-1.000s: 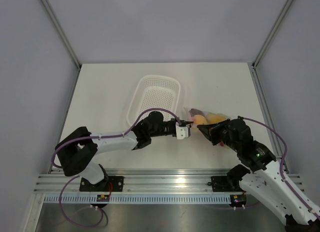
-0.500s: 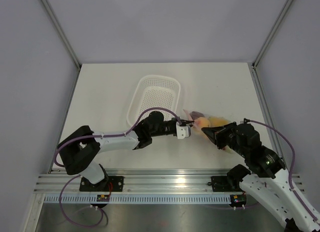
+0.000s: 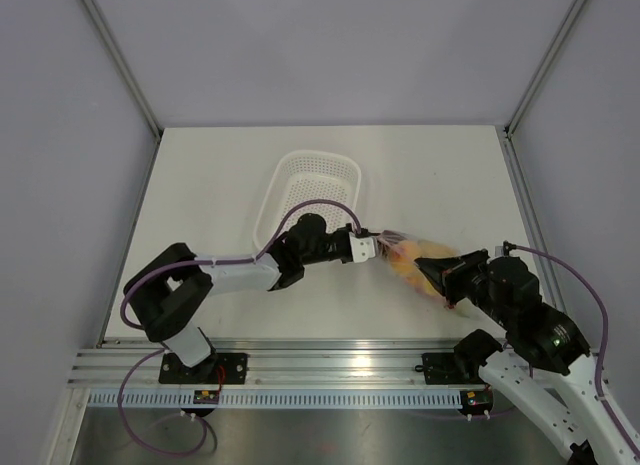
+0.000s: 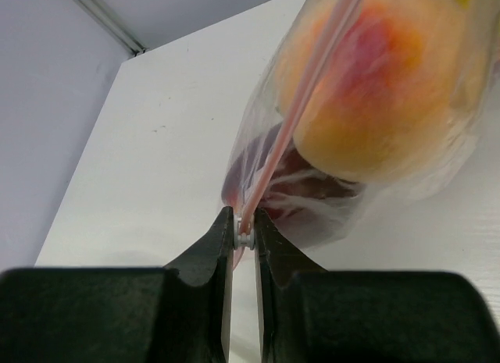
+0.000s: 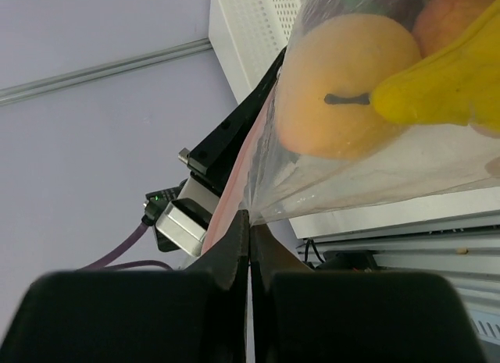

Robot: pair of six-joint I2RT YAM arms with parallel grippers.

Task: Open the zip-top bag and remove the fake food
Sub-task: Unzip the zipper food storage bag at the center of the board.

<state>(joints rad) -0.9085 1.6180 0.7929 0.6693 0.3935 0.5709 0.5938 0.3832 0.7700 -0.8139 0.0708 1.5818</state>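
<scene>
The zip-top bag [image 3: 408,255] hung between the arms, just right of the white basket [image 3: 318,155], over the near half of the table [image 3: 200,205]. The left gripper [image 4: 244,229] pinched a small white nub [image 4: 246,240] at the end of the pinkish zip strip [image 4: 301,105]. The right gripper [image 5: 248,222] had its fingers pressed together on the film beside that strip. Limp, probably slick and weighted by the fake food [image 5: 344,97], the bag looked best held by the stiffer strip.

Soft even light is washing the white counter [image 3: 210,185] beyond the left claw [image 3: 383,247]; grey-lilac walls [image 3: 330,45] are rising past it and off to both sides, aluminium posts [image 3: 125,70] framing the corners.
</scene>
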